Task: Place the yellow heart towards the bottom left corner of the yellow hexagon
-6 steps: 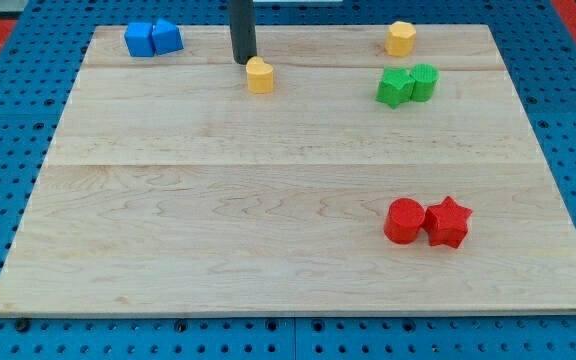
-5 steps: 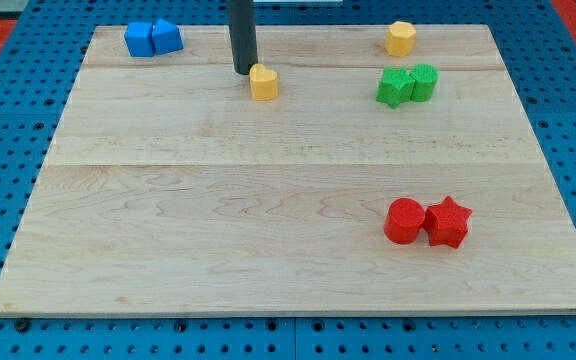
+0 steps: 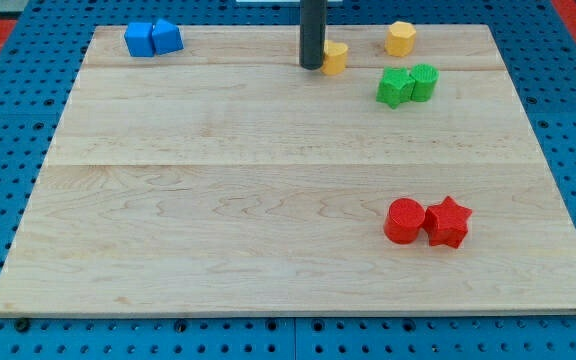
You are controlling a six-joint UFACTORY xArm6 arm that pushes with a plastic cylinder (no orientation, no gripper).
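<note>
The yellow heart (image 3: 336, 58) lies near the view's top, left of centre-right. My tip (image 3: 312, 66) stands right against its left side, the dark rod rising out of the view's top. The yellow hexagon (image 3: 400, 38) sits to the heart's upper right, a short gap away, near the board's top edge.
Two green blocks (image 3: 406, 85) lie touching just below the hexagon and to the heart's right. Two blue blocks (image 3: 152, 38) sit at the top left. A red cylinder (image 3: 404, 221) and a red star (image 3: 448, 222) touch at the lower right. The wooden board (image 3: 218, 230) rests on blue pegboard.
My tip has moved to the view's right and slightly up, pushing the yellow heart with it, closer to the yellow hexagon. The other blocks have not moved.
</note>
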